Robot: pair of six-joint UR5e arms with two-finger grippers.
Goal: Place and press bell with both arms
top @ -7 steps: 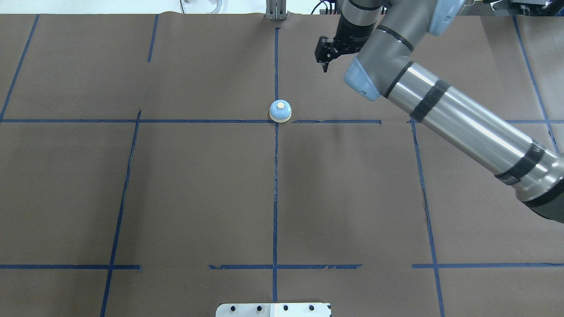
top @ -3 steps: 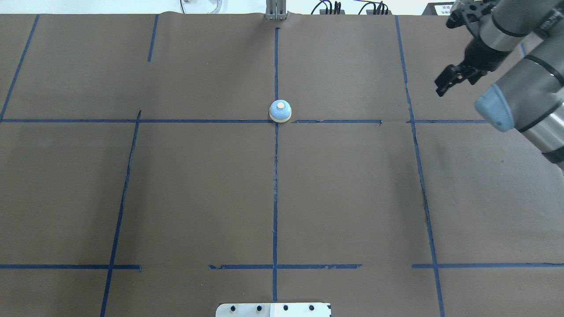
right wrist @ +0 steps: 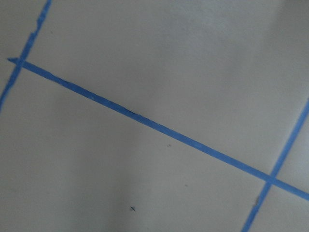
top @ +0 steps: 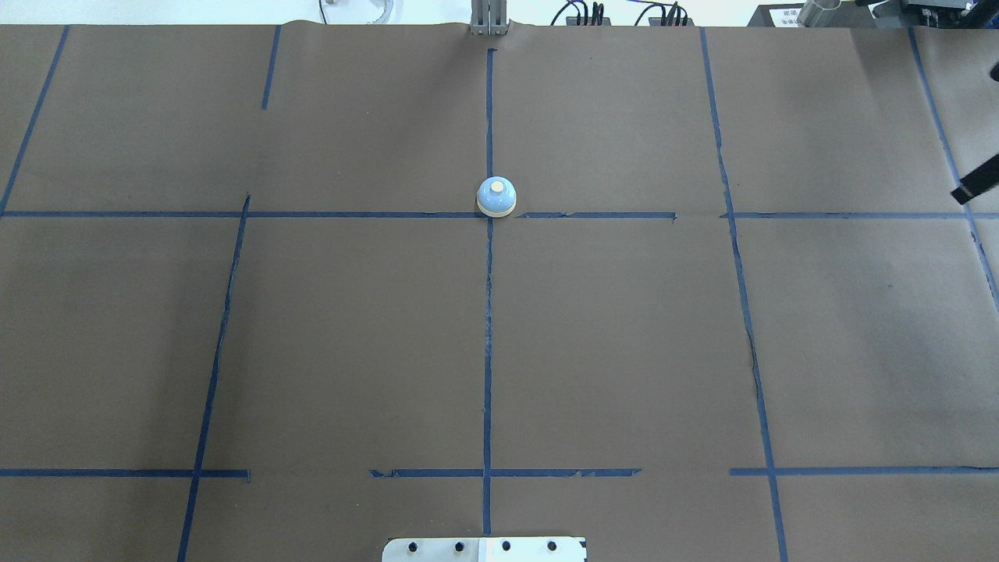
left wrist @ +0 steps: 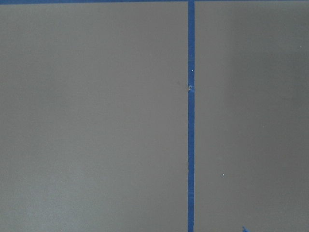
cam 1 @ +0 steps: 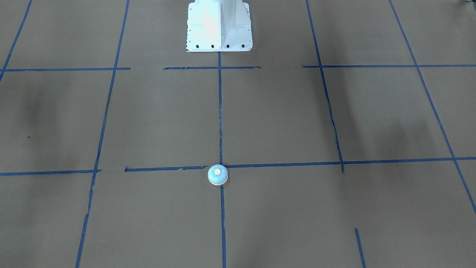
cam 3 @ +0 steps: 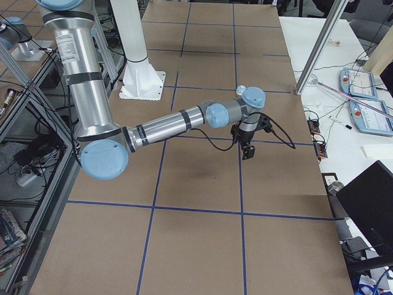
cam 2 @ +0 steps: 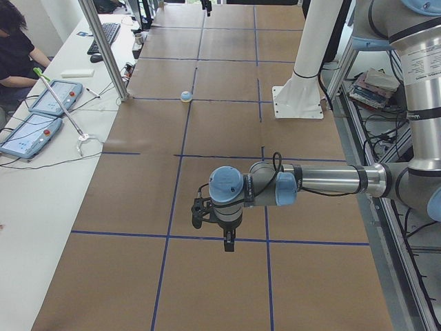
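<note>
The bell [top: 496, 196], a light-blue dome with a cream base and button, stands alone on the brown table where two blue tape lines cross. It also shows in the front-facing view [cam 1: 218, 175], the left side view [cam 2: 186, 96] and the right side view [cam 3: 241, 90]. My left gripper [cam 2: 227, 243] hangs over the table far from the bell, and I cannot tell whether it is open or shut. My right gripper [cam 3: 247, 152] points down, far from the bell and off to its side. Only a black sliver [top: 977, 186] of it shows at the overhead view's right edge. I cannot tell its state.
The white bolted pedestal [cam 1: 219, 26] stands on the robot's side of the table. Blue tape lines grid the brown cover. In the left side view a metal post [cam 2: 103, 48] and a side desk with tablets [cam 2: 31, 131] flank the table, and a person sits there.
My right arm has swung from behind the bell to the right, almost out of the overhead view. The bell has not moved.
</note>
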